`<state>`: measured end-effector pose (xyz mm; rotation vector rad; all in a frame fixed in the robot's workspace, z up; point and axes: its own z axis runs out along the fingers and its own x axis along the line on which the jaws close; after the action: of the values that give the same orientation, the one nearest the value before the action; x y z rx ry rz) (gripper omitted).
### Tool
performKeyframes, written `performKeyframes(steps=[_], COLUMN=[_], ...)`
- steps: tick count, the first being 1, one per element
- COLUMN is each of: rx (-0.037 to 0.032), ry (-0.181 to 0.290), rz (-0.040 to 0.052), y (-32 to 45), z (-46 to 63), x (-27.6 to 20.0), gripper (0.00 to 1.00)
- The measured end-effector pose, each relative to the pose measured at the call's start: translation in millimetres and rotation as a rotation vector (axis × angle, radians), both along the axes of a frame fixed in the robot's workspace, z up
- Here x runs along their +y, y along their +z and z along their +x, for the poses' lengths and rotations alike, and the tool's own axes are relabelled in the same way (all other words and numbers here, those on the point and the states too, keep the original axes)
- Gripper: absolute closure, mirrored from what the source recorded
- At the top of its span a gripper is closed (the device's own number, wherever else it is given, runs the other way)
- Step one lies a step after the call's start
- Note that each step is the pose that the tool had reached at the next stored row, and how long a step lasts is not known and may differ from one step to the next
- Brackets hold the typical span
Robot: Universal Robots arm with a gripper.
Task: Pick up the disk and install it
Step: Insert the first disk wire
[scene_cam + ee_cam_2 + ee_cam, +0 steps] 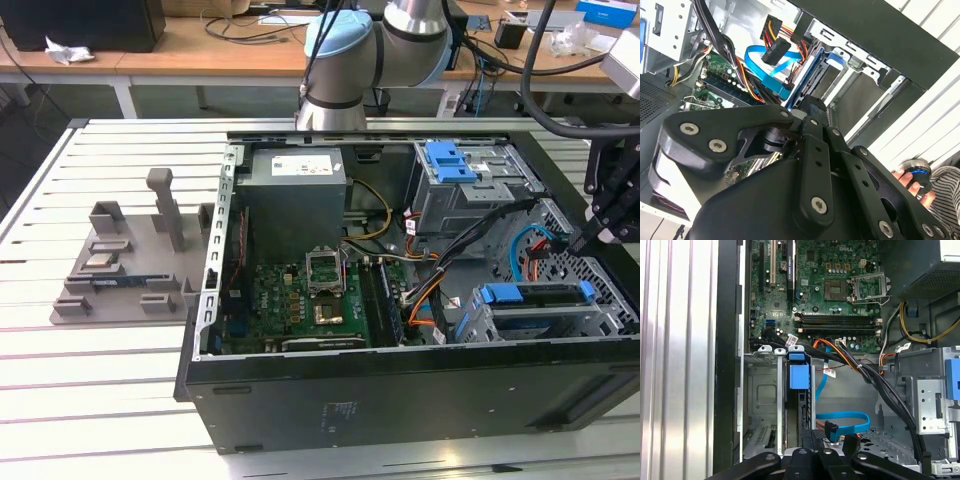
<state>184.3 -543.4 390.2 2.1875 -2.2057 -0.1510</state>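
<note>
Blue-framed silver drive, i.e. the disk (535, 295), sits edge-up in the drive cage (478, 325) at the corner of the open PC case (400, 400) towards the exterior view's right, next to the motherboard (300, 300). So it's off the tabletop (100, 380) and in its slot; I'd call pick-up and carry done. The gripper (580, 243) hangs over that same end of the case. In both wrist views its fingers (812, 107) look drawn together just above the near end of the disk (812, 75), clear of it. First wrist view: the disk's blue tab (799, 376) is level with the cage's top rail and the gripper (815, 434) is at the opposite end. The blue data cable (845, 417) lies loose beside the cage, unplugged as far as I can see. My read: insertion mostly done; full seating is unconfirmed.
</note>
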Motion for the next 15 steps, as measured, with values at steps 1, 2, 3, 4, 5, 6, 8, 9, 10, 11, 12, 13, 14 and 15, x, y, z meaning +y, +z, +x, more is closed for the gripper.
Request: performKeyframes(steps=[1, 2, 3, 4, 5, 6, 8, 9, 10, 11, 12, 13, 14, 15], rx=[0.0, 0.0, 0.0, 0.0, 0.0, 0.0, 0.0, 0.0, 0.0, 0.0001, 0.0, 0.0, 0.0, 0.0], ry=[0.0, 0.0, 0.0, 0.0, 0.0, 0.0, 0.0, 0.0, 0.0, 0.0, 0.0, 0.0, 0.0, 0.0], rz=[0.0, 0.0, 0.0, 0.0, 0.0, 0.0, 0.0, 0.0, 0.0, 0.0, 0.0, 0.0, 0.0, 0.0], y=[0.0, 0.0, 0.0, 0.0, 0.0, 0.0, 0.0, 0.0, 0.0, 0.0, 0.0, 0.0, 0.0, 0.0], z=[0.0, 0.0, 0.1, 0.1, 0.1, 0.1, 0.1, 0.2, 0.2, 0.2, 0.2, 0.2, 0.2, 0.3], x=[0.0, 0.0, 0.0, 0.0, 0.0, 0.0, 0.0, 0.0, 0.0, 0.0, 0.0, 0.0, 0.0, 0.0], gripper=[0.89, 0.89, 0.89, 0.89, 0.89, 0.89, 0.89, 0.89, 0.83, 0.76, 0.76, 0.76, 0.7, 0.7])
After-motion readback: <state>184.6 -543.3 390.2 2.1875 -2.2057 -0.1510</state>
